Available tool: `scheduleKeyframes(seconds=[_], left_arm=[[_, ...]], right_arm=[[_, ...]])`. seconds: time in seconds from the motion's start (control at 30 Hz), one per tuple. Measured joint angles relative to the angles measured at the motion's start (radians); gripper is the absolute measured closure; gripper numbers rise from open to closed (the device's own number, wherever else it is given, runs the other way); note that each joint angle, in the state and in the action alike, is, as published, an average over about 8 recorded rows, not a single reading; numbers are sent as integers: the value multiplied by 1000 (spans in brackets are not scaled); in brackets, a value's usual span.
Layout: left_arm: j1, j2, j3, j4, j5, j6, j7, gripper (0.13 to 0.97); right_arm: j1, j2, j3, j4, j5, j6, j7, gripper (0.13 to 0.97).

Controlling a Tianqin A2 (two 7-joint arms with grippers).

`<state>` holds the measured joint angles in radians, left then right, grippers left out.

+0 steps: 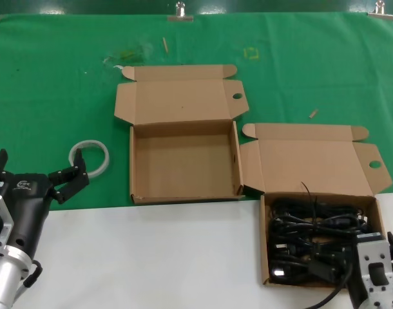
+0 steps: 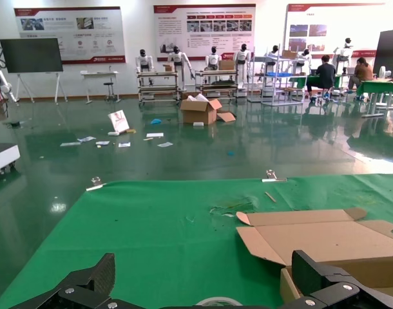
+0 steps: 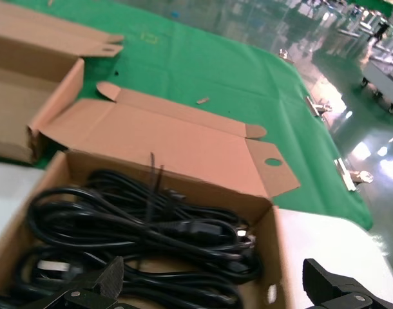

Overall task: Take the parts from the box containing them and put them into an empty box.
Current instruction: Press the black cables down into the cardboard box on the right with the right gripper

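The parts (image 1: 316,241), black power cords tangled together, were seen lying in the box containing them (image 1: 265,244) at the desk's near right, its lid folded back. The right gripper (image 3: 216,293) was held low over that box's right edge, its jaws spread wide and holding nothing. The empty box (image 1: 183,193) stood just beside it to the left, lid open. A white ring (image 1: 90,156) lay farther left on the green cloth (image 1: 48,77), near the left gripper (image 1: 35,174), whose jaws were likewise spread and empty.

The left hand (image 1: 62,181) is being held up at the near left, its fingers spread apart. The right hand (image 3: 212,286) is being held low at the near right, fingers likewise parted.
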<state>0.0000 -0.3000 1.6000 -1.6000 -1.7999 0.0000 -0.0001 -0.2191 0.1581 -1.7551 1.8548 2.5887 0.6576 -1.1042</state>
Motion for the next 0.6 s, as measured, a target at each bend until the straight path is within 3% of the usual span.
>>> scheduleKeyframes(seconds=[0.3,0.6], left_arm=[[0,0,0,0,0,0,0,132],[0,0,0,0,0,0,0,132]], right_arm=[[88,0,66,-41,134,26,-289,129],[215,0,46,-162,162,19,-421,129]])
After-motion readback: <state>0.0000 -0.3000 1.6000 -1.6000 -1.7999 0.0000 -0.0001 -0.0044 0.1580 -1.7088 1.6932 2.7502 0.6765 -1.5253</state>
